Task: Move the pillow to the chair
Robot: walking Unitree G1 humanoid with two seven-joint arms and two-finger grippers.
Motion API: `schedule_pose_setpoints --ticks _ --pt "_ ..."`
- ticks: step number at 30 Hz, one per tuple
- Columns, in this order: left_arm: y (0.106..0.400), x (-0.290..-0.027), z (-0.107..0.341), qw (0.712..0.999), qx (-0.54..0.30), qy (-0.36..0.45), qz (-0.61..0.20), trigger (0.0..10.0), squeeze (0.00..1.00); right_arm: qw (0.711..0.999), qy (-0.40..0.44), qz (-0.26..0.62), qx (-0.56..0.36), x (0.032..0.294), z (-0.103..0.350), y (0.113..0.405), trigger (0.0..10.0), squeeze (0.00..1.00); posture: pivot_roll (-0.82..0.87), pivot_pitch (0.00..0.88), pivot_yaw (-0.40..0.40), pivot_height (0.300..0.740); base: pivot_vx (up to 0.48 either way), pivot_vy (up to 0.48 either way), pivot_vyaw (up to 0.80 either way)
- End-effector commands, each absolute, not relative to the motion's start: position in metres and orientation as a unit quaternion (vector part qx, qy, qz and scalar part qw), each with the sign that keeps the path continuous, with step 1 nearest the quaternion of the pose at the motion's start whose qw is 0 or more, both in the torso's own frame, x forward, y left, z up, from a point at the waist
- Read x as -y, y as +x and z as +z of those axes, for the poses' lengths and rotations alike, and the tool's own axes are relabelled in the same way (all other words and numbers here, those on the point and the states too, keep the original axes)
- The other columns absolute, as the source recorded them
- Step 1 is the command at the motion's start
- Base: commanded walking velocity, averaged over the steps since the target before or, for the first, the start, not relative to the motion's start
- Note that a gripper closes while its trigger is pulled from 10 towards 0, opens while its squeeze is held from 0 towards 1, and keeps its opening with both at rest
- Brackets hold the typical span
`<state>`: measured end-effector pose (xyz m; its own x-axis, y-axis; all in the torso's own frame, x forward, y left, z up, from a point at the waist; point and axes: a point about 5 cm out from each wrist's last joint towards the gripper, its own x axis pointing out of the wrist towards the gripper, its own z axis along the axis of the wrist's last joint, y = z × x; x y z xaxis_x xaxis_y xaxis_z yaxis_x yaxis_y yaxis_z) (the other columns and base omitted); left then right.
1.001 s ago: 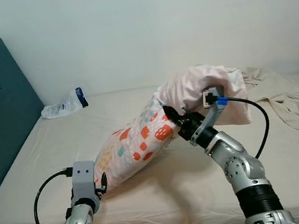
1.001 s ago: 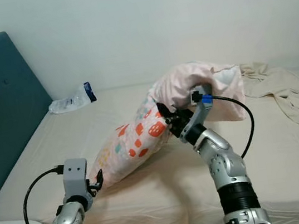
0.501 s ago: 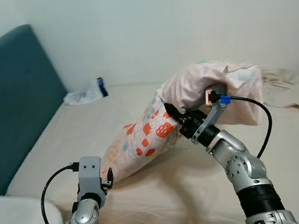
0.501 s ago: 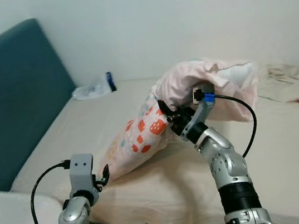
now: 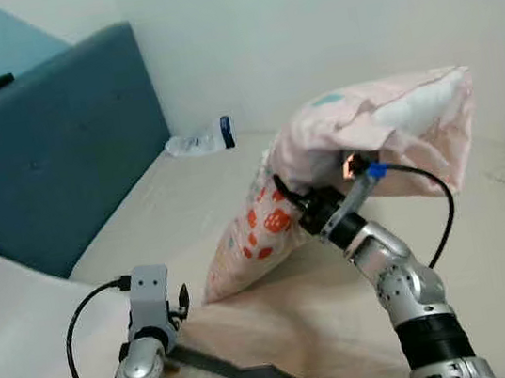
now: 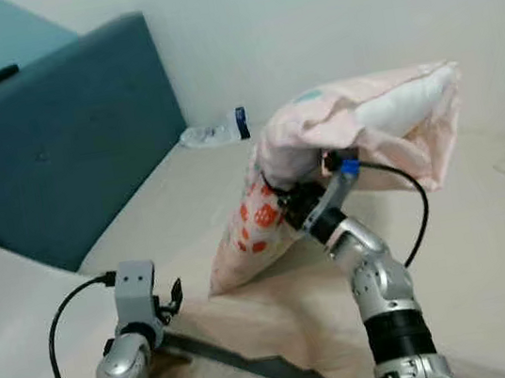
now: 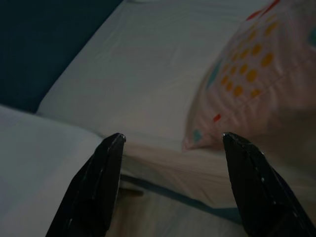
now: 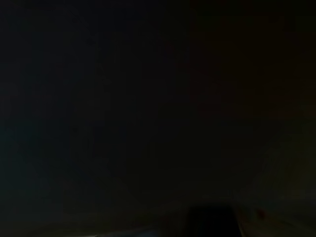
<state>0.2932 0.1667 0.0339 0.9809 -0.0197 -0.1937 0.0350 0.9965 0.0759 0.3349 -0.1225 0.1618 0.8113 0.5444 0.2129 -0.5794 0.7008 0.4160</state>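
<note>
pillow (image 5: 361,149) lifted higher since earlier, top end now raised off bed (image 5: 187,194); long axis slants, patterned end down touching sheet. right claw (image 5: 290,195) clamped on pillow middle. left claw (image 7: 170,185) fingers apart, low near bed edge.

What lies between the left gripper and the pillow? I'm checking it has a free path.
Only bare bedsheet lies between the open left gripper and the pillow, in the left wrist view.

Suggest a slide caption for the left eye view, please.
Right gripper lifts patterned pillow off bed; left gripper open.

White wall (image 5: 322,17), teal headboard (image 5: 52,181) (padded), beige bed (image 5: 186,189).
</note>
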Motion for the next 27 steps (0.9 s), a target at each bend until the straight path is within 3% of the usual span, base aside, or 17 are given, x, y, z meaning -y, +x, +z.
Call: schedule_pose_setpoints --ticks 1,27 --pt "0.2907 -0.1703 0.0310 0.994 -0.104 0.042 -0.011 10.0 0.00 0.911 0.237 0.331 0.064 0.1148 0.1741 0.3333 10.0 0.00 0.03 0.000 0.003 0.740 0.000 0.000 0.77" --pt "0.2918 -0.1626 0.0316 0.994 -0.099 0.028 -0.025 10.0 0.00 0.906 0.246 0.336 0.075 0.1144 0.1806 0.3346 10.0 0.00 0.03 0.000 -0.006 0.740 0.000 0.000 0.77"
